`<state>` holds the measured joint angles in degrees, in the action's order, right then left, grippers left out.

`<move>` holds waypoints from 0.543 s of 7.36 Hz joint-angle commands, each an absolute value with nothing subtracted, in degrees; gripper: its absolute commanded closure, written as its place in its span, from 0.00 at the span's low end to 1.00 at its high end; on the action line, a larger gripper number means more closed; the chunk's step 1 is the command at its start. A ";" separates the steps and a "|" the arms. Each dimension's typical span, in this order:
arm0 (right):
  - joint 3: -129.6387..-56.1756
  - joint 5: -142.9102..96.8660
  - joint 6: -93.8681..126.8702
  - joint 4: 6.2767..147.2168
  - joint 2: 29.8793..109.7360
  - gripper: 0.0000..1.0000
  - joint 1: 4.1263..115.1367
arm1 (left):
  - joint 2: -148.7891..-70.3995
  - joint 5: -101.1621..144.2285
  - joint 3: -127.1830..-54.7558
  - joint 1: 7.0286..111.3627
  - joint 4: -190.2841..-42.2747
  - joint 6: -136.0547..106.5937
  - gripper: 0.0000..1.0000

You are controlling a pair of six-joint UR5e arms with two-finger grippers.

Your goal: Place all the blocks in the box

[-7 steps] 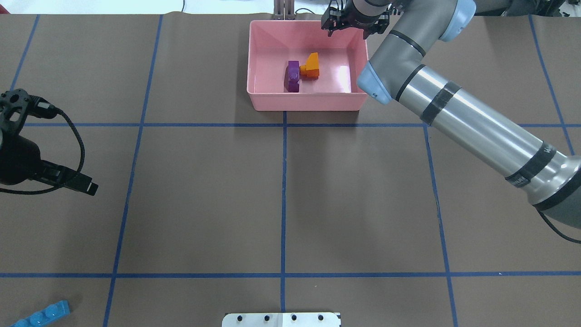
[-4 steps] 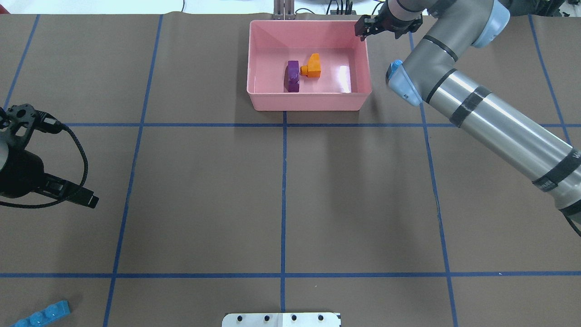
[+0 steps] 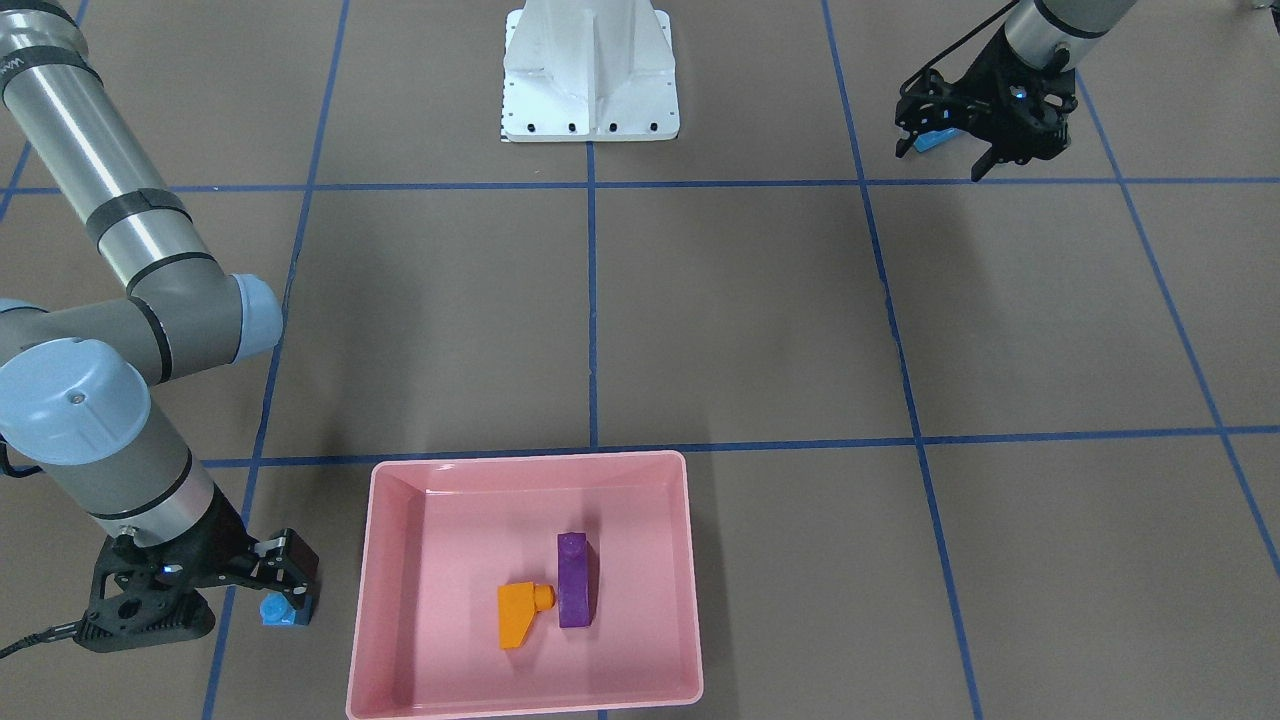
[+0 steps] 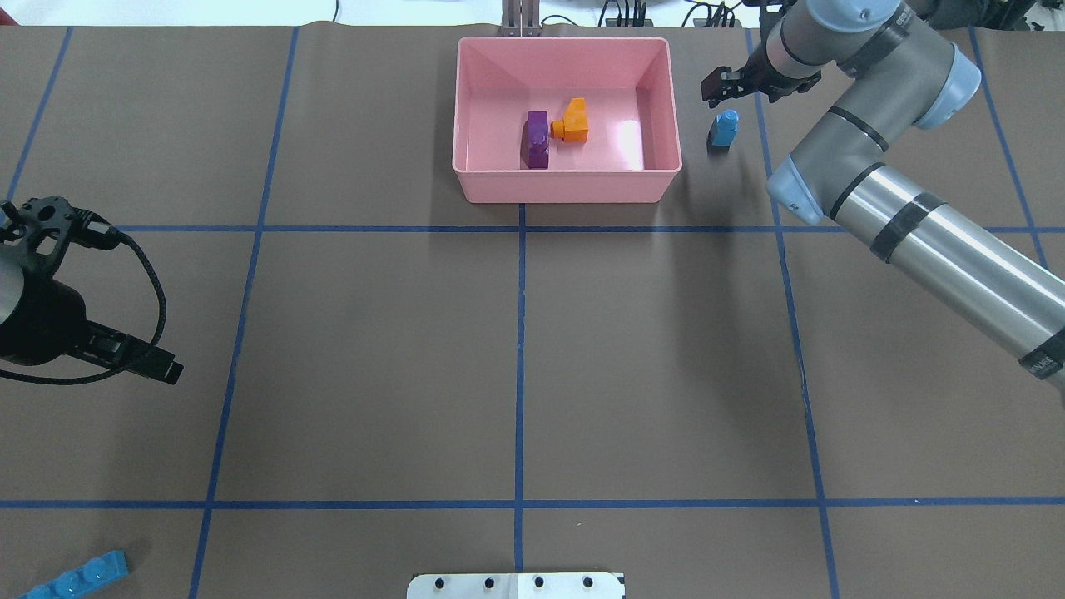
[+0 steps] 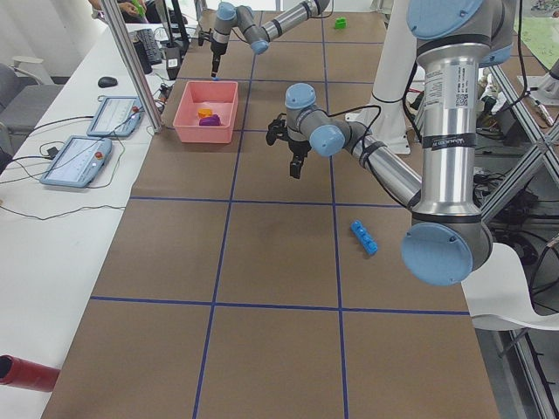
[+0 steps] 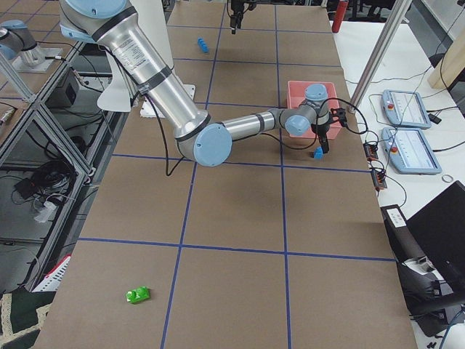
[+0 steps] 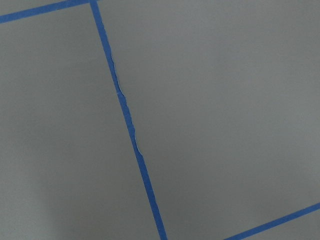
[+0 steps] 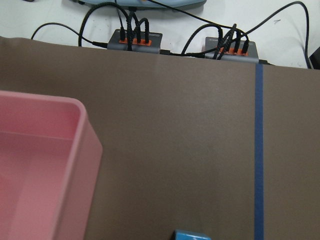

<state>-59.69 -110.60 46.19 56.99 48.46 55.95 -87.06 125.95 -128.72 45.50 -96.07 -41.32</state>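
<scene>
Small blue block point(image 4: 725, 128) stands stud-up on the worktop point(image 4: 516, 349), outside the pink box point(image 4: 566, 185) and just beside its wall on the robot's right. The right gripper point(image 4: 736, 85) hangs over the block without touching it, its jaws apparently spread and empty. Inside the box the purple block point(image 4: 537, 140) and orange block point(image 4: 573, 121) lie touching, while the long blue block point(image 4: 79, 574) lies well apart from the raised left gripper point(image 5: 295, 166), whose jaws are spread and empty.

A pink box point(image 4: 566, 187) holds a purple brick point(image 4: 537, 140) and an orange one point(image 4: 574, 121) — a blue brick point(image 4: 724, 129) at its 3 o'clock — on a brown table point(image 4: 374, 358) gridded with blue tape point(image 4: 520, 374).
</scene>
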 commanded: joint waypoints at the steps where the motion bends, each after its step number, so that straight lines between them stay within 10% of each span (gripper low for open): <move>1: -54.68 -109.69 46.67 56.69 46.32 0.01 54.76 | -87.27 125.95 -128.50 45.44 -96.06 -41.31 0.00; 4: -52.74 -109.86 46.58 57.13 46.58 0.11 52.65 | -87.19 125.95 -128.41 45.44 -96.06 -41.31 0.00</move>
<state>-53.47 -109.71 46.61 56.86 46.50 53.21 -87.19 125.95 -128.43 45.44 -96.03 -41.31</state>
